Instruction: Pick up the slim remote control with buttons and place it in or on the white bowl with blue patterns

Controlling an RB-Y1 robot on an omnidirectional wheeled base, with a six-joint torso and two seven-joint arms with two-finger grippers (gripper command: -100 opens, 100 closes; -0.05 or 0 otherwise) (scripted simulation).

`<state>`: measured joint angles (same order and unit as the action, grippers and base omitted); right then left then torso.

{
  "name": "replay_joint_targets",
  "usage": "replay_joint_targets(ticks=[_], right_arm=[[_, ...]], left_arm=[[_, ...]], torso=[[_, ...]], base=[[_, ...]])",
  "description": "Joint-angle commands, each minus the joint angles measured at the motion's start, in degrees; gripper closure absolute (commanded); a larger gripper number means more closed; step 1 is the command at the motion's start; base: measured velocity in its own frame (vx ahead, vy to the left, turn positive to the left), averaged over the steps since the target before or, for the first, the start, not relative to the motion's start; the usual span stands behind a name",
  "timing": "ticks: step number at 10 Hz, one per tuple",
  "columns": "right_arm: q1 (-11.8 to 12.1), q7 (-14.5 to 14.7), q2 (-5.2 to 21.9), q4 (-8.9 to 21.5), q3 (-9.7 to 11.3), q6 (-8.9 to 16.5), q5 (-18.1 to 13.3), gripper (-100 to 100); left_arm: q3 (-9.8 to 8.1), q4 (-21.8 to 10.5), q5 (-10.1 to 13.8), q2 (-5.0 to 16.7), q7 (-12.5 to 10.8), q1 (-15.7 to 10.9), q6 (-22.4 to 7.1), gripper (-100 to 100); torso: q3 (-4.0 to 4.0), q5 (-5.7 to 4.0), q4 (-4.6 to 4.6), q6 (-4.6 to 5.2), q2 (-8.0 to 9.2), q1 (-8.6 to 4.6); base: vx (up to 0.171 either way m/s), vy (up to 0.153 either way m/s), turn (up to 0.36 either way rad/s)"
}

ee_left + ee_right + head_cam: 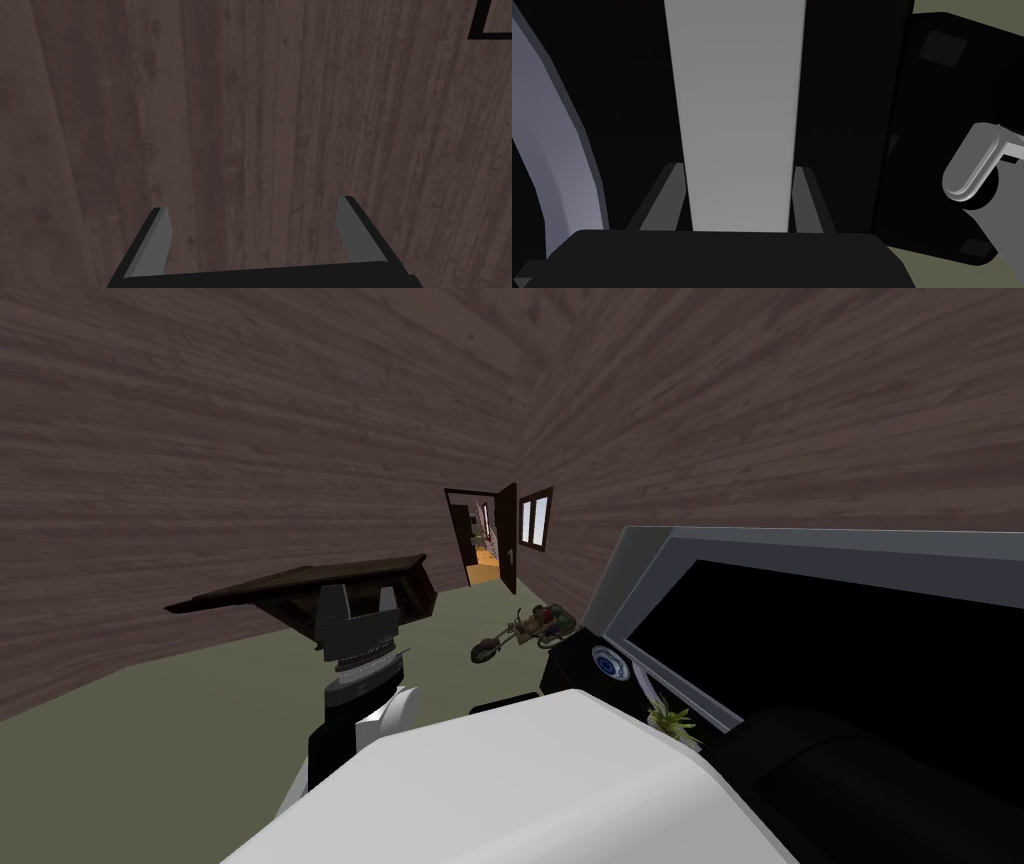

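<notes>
I can read no text, number, brand or sign anywhere in these views. The plain grey face of the remote control (737, 125), clamped in the right gripper (738, 167), carries no lettering I can make out. The bowl (606, 663) has blue rings that look like pattern rather than writing, though it is too small in the head view to be sure. On the left wrist view a black angular mark (487, 22) on the wood-grain wall (250, 125) resembles a letter L, but I cannot tell what it is.
</notes>
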<state>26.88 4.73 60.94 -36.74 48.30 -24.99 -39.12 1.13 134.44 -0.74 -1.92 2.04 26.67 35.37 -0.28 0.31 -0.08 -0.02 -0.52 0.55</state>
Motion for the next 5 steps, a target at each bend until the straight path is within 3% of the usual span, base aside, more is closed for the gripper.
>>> replay_joint_targets(ticks=[1, 3, 5], right_arm=[[-0.52, 0.49, 0.08, 2.22, -0.39, -1.44, -0.22, 100], [-0.83, -1.06, 1.58, 1.69, 0.25, -2.13, -0.92, 100], [-1.48, -2.74, 2.64, 0.91, 0.91, -2.83, -1.57, 100]], left_arm=[[0.0, 0.0, 0.0, 0.0, 0.0, 0.0, 0.0, 0], [0.0, 0.0, 0.0, 0.0, 0.0, -0.01, 0.0, 0], [0.0, 0.0, 0.0, 0.0, 0.0, 0.01, 0.0, 0]], torso=[[0.0, 0.0, 0.0, 0.0, 0.0, 0.0], [0.06, -0.05, 0.0, 0.07, 0.15, -0.12], [-0.16, -0.09, -0.03, -0.06, -0.3, -0.1]], base=[[0.132, 0.111, 0.03], [0.095, 0.072, 0.024], [0.212, 0.072, 0.042]])
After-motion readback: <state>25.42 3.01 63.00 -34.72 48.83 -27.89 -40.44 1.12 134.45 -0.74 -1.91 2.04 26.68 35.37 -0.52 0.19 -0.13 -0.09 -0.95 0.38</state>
